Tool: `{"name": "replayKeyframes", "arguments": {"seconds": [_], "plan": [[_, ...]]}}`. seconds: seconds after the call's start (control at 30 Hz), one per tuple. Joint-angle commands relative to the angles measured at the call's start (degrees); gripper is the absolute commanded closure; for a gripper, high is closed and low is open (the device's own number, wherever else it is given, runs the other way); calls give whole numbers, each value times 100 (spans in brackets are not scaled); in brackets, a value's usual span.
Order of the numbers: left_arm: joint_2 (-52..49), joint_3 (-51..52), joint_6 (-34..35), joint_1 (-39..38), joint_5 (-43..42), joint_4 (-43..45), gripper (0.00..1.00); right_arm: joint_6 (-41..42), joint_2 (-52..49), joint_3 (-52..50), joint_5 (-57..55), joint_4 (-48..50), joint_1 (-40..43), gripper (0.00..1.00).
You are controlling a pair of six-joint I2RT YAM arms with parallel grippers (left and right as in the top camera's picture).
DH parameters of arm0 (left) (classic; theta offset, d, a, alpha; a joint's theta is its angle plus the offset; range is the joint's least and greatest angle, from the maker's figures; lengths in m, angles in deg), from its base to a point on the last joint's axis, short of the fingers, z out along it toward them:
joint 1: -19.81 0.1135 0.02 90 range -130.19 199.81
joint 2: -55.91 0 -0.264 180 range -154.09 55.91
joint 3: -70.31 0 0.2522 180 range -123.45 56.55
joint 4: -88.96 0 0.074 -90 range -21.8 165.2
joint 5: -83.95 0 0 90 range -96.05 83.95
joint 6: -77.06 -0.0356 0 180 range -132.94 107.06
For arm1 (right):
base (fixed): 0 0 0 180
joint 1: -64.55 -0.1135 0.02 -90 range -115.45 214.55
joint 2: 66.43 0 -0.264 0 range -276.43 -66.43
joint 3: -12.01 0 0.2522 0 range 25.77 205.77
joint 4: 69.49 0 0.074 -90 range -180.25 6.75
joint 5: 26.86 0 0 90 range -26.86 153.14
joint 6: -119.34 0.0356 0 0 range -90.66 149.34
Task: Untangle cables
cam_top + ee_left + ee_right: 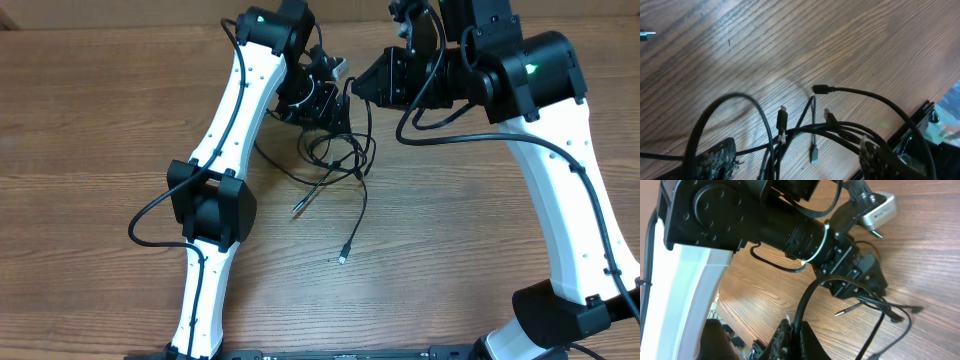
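A knotted bundle of thin black flexible cables (338,155) is being carried by the brown wood-grain table (100,150), between the two hands and toward the far edge. Two loose tails are being trailed from it toward the near side, each ending in a small plug (343,258) lying flat on the wood.

The left hand (322,103) is being held low over the bundle's left part with its jaws spread wide. In the left wrist view its dark fingers (715,159) are being shown well apart, and several cords (840,131) are being passed through the gap without being pinched. A black plug end (823,89) is being rested on the table just beyond them.

The right hand (792,336) is being held narrow. One black cord (807,297) of the bundle is being gripped between its fingers and arched up off the table toward the left arm's black wrist (805,235).
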Motion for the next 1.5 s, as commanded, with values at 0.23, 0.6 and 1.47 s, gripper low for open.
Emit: {"name": "replayKeyframes", "arguments": {"seconds": [0.23, 0.6, 1.47], "plan": [[-35, 120, -319, -68, 9, -44, 21, 236, 144, 151, -387, -39, 20, 96], [-35, 254, -437, -68, 313, 201, 17, 737, 24, 149, -581, -74, 20, 96], [848, -162, 155, 555, 315, 133, 96, 850, -186, 70, -1451, -356, 20, 94]]}}
